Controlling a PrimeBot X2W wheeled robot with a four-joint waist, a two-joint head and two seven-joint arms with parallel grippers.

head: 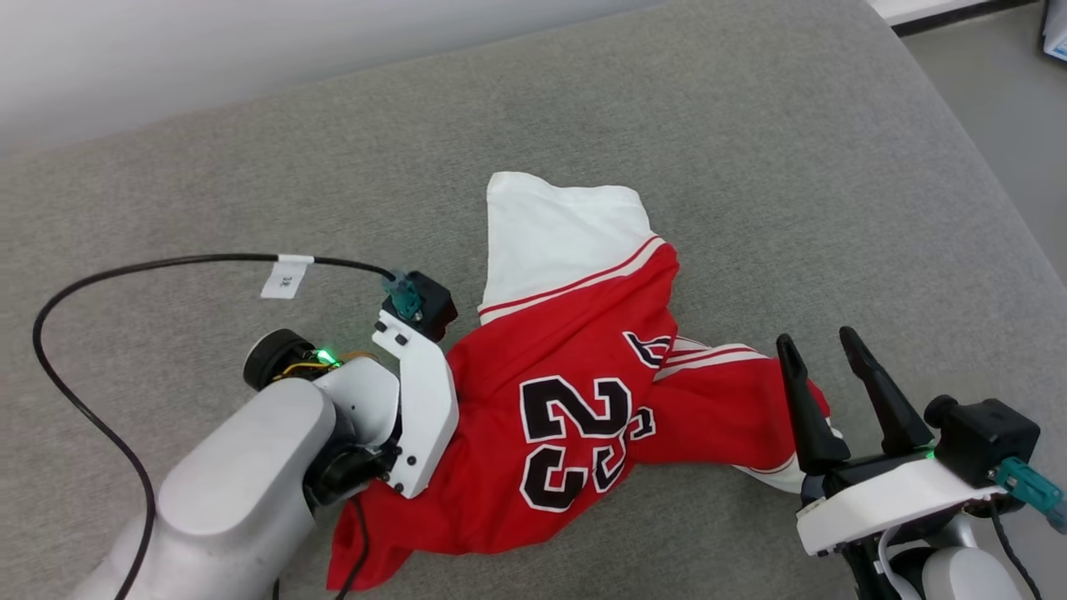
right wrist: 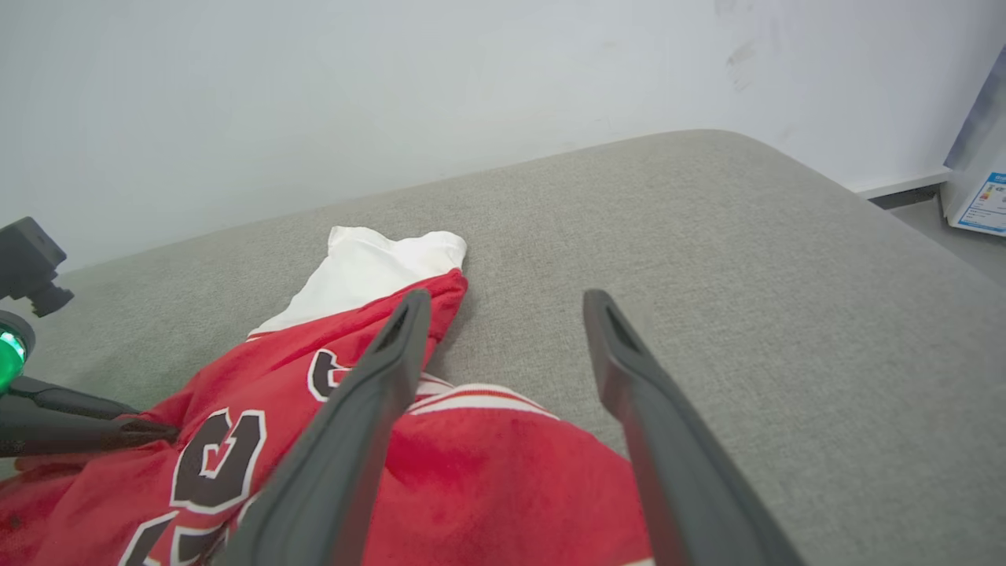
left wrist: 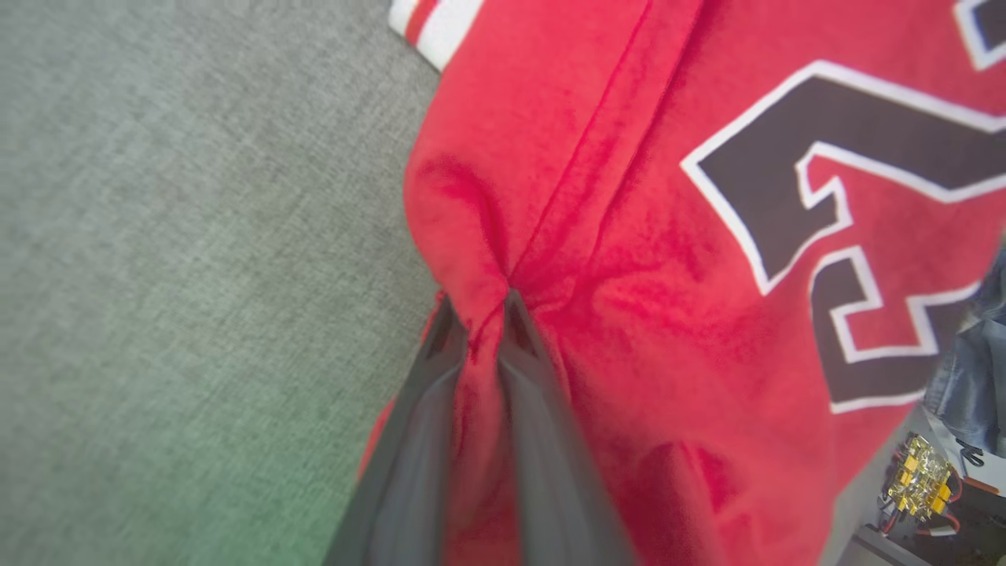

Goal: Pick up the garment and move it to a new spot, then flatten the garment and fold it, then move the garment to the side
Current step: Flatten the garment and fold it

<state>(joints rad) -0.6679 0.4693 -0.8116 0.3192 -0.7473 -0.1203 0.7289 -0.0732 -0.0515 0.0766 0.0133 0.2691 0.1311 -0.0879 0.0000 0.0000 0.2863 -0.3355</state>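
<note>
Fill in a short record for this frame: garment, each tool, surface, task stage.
garment: red jersey, crumpled, number 23 facing up, white sleeve spread toward the wall
left tool: shut, pinching a fold of red fabric
right tool: open, holding nothing, at the jersey's right edge
surface: grey cushion
task stage: gripped; not yet flattened or folded

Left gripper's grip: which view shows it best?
Left wrist view: the left gripper pinches a red fold of the garment between its fingers. Head view has the wrist covering them; right wrist view catches them side-on at its left edge.
</note>
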